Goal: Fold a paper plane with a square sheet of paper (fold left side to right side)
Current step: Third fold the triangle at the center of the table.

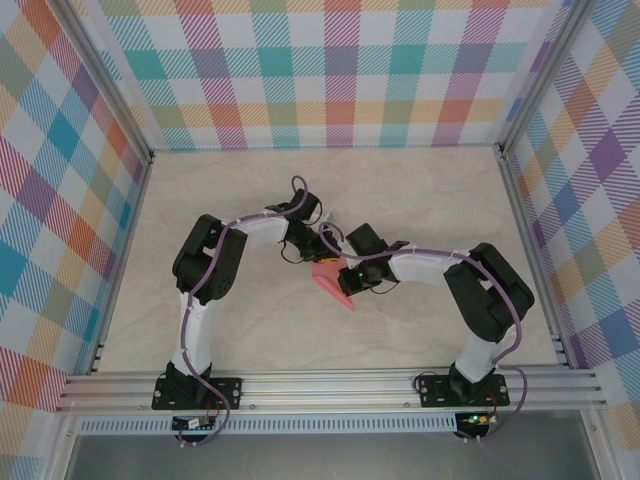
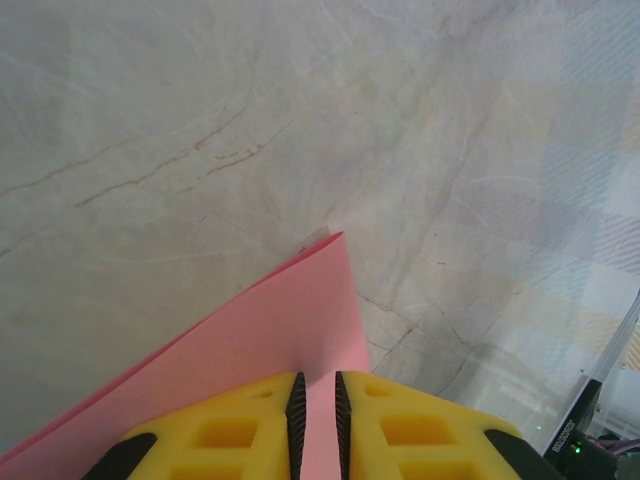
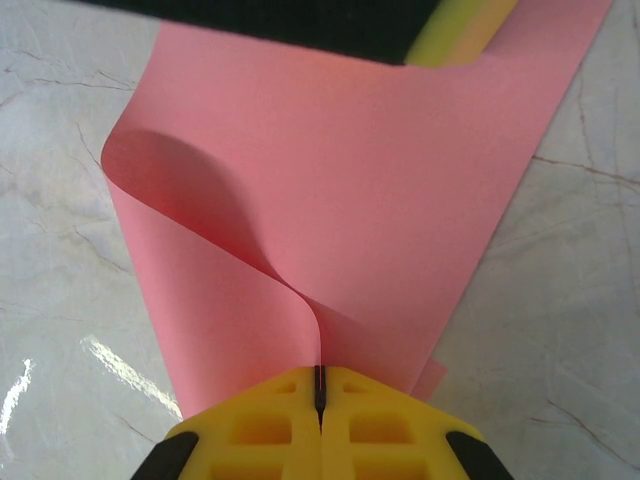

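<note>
The square sheet of paper (image 1: 336, 284) is salmon pink and lies partly lifted between my two grippers at mid table. My right gripper (image 3: 320, 386) is shut on the sheet's near edge (image 3: 350, 200), and the paper curls up from the pinch into a soft bend on its left. In the top view the right gripper (image 1: 347, 274) sits over the sheet. My left gripper (image 2: 320, 402) stands over the paper's far part (image 2: 270, 330), its jaws a narrow gap apart with pink showing through. From the right wrist, the left fingers (image 3: 455, 32) cross the sheet's far edge.
The table (image 1: 220, 330) is pale marbled stone, walled by checked panels (image 1: 330, 70) at the back and sides. An aluminium rail (image 1: 330, 385) runs along the near edge by the arm bases. Bare surface lies around the arms.
</note>
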You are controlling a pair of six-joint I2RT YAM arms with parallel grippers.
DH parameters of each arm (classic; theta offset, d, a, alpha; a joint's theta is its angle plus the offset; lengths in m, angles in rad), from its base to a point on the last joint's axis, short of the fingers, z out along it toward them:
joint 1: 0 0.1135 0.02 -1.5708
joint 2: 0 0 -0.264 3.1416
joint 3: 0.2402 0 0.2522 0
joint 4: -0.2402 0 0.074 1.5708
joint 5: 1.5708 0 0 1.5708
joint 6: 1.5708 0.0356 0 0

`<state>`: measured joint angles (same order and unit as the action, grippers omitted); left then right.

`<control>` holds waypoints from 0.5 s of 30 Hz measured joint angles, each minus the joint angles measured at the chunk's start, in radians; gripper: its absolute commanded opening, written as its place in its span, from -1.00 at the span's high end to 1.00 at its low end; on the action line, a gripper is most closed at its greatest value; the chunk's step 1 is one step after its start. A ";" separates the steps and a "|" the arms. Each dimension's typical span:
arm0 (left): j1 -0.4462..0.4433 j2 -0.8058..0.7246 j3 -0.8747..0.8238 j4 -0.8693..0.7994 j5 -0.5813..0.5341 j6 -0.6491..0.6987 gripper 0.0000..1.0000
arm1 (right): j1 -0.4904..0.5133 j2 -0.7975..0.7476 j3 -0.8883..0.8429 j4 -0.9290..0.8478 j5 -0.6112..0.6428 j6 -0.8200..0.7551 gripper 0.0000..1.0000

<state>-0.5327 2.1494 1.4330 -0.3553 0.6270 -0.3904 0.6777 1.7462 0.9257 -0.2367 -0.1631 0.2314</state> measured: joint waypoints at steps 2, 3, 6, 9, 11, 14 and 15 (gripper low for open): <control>-0.003 0.000 0.012 -0.015 -0.003 0.005 0.50 | 0.000 0.002 0.002 -0.003 0.000 0.000 0.97; -0.005 0.000 0.018 -0.026 -0.007 0.008 0.49 | 0.000 0.003 0.002 -0.004 -0.002 0.000 0.97; -0.006 0.001 0.047 -0.069 -0.019 0.019 0.45 | 0.003 0.004 0.002 -0.005 -0.003 0.000 0.97; 0.006 0.003 0.094 -0.119 -0.029 0.032 0.37 | 0.005 0.005 0.004 -0.008 -0.003 0.000 0.97; 0.018 0.003 0.130 -0.156 -0.041 0.048 0.33 | 0.005 0.005 0.004 -0.008 -0.003 0.000 0.97; 0.051 0.002 0.172 -0.192 -0.044 0.059 0.33 | 0.006 0.005 0.004 -0.008 -0.003 -0.001 0.97; 0.063 -0.002 0.176 -0.192 -0.050 0.061 0.33 | 0.006 0.005 0.004 -0.009 -0.003 -0.002 0.97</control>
<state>-0.4702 2.1475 1.6089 -0.5472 0.5774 -0.3294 0.6834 1.7515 0.9298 -0.2455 -0.1661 0.2291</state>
